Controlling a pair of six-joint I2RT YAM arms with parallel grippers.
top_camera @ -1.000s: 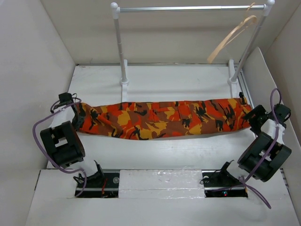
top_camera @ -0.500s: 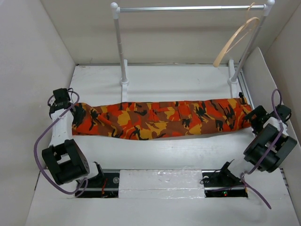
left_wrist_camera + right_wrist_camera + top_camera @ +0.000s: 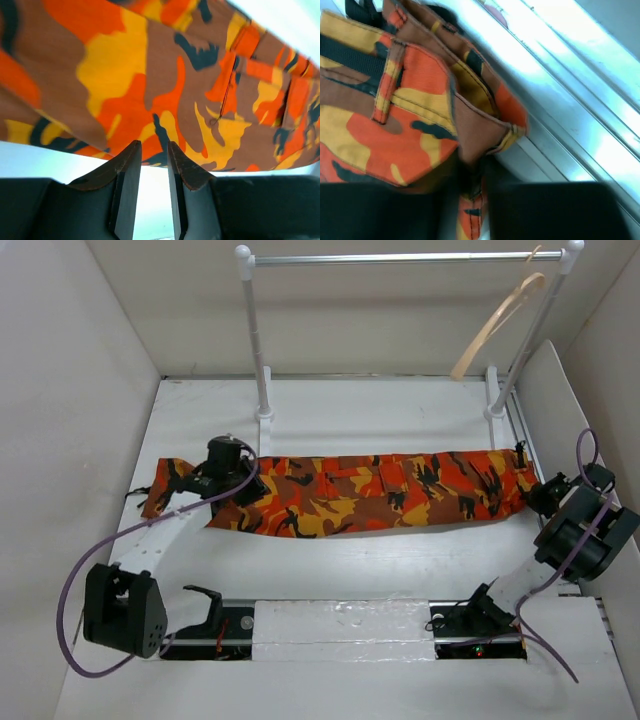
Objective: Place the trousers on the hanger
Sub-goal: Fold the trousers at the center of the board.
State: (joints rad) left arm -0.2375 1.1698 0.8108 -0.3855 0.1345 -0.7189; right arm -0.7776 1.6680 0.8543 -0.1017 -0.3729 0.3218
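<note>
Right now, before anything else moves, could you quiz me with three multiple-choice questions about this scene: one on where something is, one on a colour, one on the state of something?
1. Where is the hanger?
A) lying on top of the trousers
B) hooked on the rail, near its right end
C) leaning against the left wall

2. What colour are the rail's posts?
A) white
B) black
C) red

3. How are the trousers lying?
A) draped over the hanger
B) stretched lengthwise on the table
C) bunched in a heap

Answers: 1 B, its hook sits over the bar by the right post. 2 A, both uprights are white. 3 B, they lie full-length across the tabletop, apart from the hanger.
</note>
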